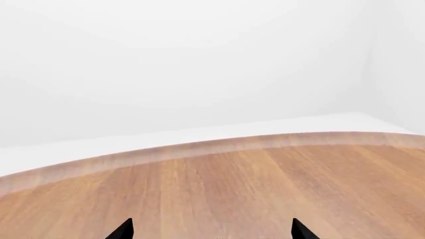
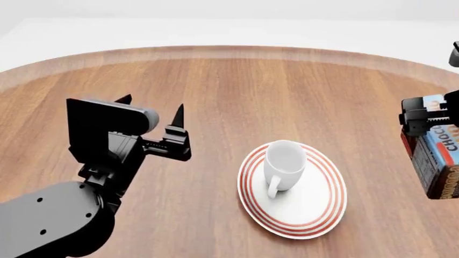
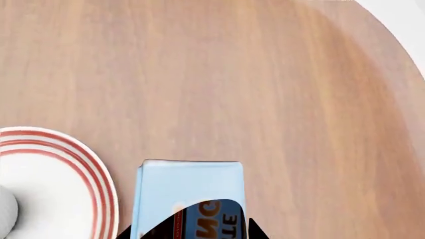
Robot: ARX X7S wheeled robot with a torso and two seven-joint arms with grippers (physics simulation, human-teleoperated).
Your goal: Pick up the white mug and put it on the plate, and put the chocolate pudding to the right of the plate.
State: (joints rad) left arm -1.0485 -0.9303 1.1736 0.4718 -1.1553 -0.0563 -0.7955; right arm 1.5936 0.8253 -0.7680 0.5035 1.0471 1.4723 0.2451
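Note:
The white mug (image 2: 285,161) stands upright on the red-ringed plate (image 2: 315,209), its handle toward me. Left of the plate, well clear of it, my left gripper (image 2: 151,106) hovers open and empty; in the left wrist view the left gripper (image 1: 212,230) has only bare wood between its tips. At the right edge of the head view my right gripper (image 2: 430,115) is shut on the chocolate pudding (image 2: 436,156), a brown and light blue box held just right of the plate. The right wrist view shows the chocolate pudding (image 3: 189,184) between the jaws, beside the plate (image 3: 79,164).
Everything sits on a round wooden table (image 2: 251,91) whose curved far edge (image 1: 219,147) meets a white floor. Bare wood stretches between the two arms and behind the plate.

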